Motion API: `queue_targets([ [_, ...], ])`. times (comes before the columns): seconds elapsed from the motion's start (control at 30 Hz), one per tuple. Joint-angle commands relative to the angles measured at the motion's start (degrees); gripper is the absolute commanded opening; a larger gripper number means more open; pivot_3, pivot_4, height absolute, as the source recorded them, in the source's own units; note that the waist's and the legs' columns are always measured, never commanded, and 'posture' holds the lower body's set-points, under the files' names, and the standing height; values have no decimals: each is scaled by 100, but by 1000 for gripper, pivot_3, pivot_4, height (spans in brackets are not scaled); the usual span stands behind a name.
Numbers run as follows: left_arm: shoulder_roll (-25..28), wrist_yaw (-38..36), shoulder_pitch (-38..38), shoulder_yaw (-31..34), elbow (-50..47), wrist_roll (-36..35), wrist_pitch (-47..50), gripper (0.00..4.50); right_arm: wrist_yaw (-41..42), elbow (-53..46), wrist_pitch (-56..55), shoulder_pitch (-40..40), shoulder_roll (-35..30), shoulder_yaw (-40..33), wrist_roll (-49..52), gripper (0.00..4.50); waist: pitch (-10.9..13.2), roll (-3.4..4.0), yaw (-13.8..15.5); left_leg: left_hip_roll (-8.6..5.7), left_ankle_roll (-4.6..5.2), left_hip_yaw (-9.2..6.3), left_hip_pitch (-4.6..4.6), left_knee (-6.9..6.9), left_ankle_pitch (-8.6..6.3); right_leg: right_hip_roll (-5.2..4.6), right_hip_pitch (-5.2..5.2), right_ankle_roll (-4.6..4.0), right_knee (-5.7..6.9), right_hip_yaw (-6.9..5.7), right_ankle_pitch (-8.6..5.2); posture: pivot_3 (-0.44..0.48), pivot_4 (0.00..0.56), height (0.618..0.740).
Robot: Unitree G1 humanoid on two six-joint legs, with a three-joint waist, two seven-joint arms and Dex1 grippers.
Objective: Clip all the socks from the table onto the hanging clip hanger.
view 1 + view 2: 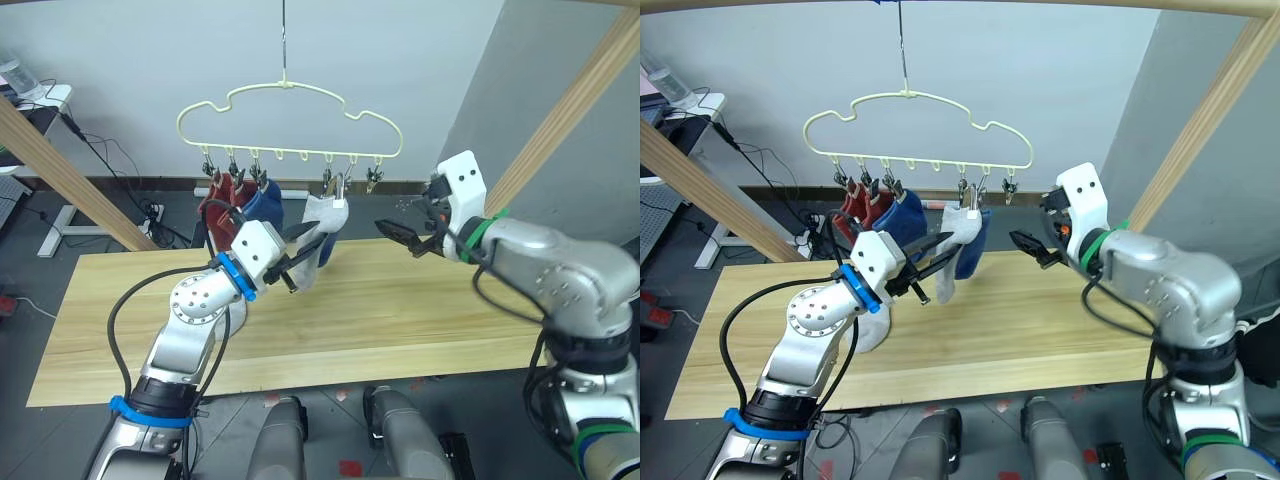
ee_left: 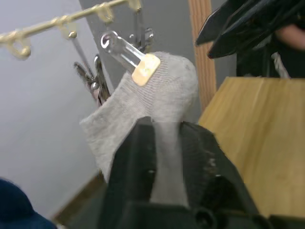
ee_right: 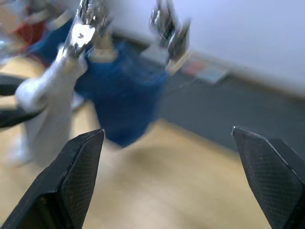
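Unclipping of a light grey sock (image 1: 322, 222) from the clip hanger (image 1: 290, 125) looks under way: left gripper (image 1: 300, 252) pinches its lower end, right gripper (image 1: 398, 233) waits open nearby, so opening the clip seems next.

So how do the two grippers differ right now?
The left gripper is shut on the light grey knit sock, which hangs from a metal clip of the pale yellow cloud-shaped wire hanger; the right gripper is open and holds nothing. The left sits under the hanger at the sock; the right hovers off to the side, near the end clips. Both are raised above the light wooden table, fingers pointing toward each other.
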Motion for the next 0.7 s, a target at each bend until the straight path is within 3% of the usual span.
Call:
queue_targets([
  [0.03, 305, -155, 74, 480, -1144, -1359, 1415, 2269, -607, -314, -889, 104, 259, 432, -1043, 4500, 3, -5, -17, 2, 0, -1, 0, 0, 0, 2, -2, 0, 3, 0, 0, -27, 287, 740],
  [0.17, 614, -55, 27, 846, -1803, -2441, 2661, 3407, -892, -197, -1280, 214, 743, 508, -1554, 4500, 3, -5, -6, 7, -2, 2, 3, 4, 1, 7, -2, 0, 6, 0, 0, -24, 288, 740],
  [0.3, 850, 58, -170, 1135, -1987, -3020, 3308, 4475, -936, -55, -1516, 258, 1035, 577, -1949, 4500, 3, -6, 1, 1, -2, 8, 3, 4, 1, 5, -2, 0, 2, -1, 0, -24, 288, 740],
  [0.53, 1182, 313, -686, 1500, -1991, -3702, 4074, 4475, -1122, 678, -2220, 52, 1681, 694, -2622, 4500, 4, -6, 14, -1, -2, 10, 5, 2, 1, 4, -2, 0, 2, -1, 0, 18, 276, 740],
  [0.63, 1154, 521, -754, 1521, -2056, -3757, 4168, 4500, -1223, 946, -2545, -34, 1904, 647, -2884, 3896, 4, -6, 24, -1, -2, 11, 3, 2, 1, 4, -3, 0, 0, -2, 0, 26, 273, 740],
  [0.7, 1142, 591, -728, 1508, -2117, -3761, 4186, 4500, -1243, 1051, -2655, -79, 1990, 613, -3025, 3207, 3, -6, 35, -2, -2, 12, 3, 2, 1, 2, -3, -1, -1, -1, 0, 30, 271, 740],
])
